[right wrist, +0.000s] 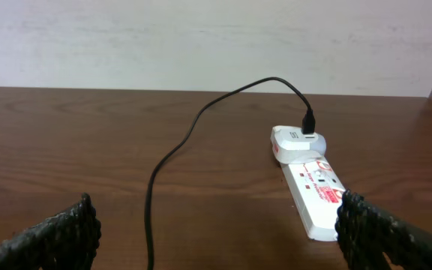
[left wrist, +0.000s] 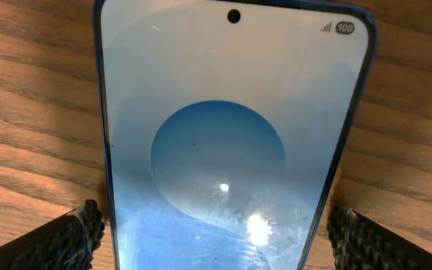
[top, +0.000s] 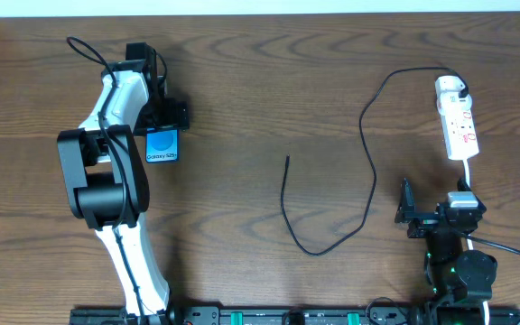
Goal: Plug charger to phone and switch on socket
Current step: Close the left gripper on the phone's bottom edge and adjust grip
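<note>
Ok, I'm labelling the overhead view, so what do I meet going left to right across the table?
Phone → free end of the charger → socket.

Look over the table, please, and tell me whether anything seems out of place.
Nothing looks damaged. The charger cable lies loose, its tip mid-table and well apart from the phone, though its other end is plugged in at the power strip.

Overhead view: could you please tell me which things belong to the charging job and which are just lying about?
Job:
phone
charger cable
socket strip

Not part of it:
wooden table
thick robot cable
base rail
</note>
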Controlling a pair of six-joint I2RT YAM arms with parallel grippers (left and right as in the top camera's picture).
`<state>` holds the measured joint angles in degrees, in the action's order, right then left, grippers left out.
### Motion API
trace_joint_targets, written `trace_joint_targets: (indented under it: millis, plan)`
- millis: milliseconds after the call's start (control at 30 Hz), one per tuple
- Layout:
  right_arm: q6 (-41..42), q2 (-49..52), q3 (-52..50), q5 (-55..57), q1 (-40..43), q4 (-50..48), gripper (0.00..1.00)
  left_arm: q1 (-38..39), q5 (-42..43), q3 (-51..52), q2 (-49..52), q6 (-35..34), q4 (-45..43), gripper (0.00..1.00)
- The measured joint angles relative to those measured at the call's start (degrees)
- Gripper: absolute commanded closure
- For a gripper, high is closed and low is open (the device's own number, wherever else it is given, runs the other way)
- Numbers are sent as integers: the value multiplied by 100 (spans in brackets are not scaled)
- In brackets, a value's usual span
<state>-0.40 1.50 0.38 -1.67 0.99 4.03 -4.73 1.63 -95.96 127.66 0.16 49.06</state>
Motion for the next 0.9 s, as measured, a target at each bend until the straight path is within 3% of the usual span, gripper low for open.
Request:
trace_joint_targets:
  millis: [900]
  plan:
    - [0,0,0,0,0,0,1,0,66,0,0,181,490,2]
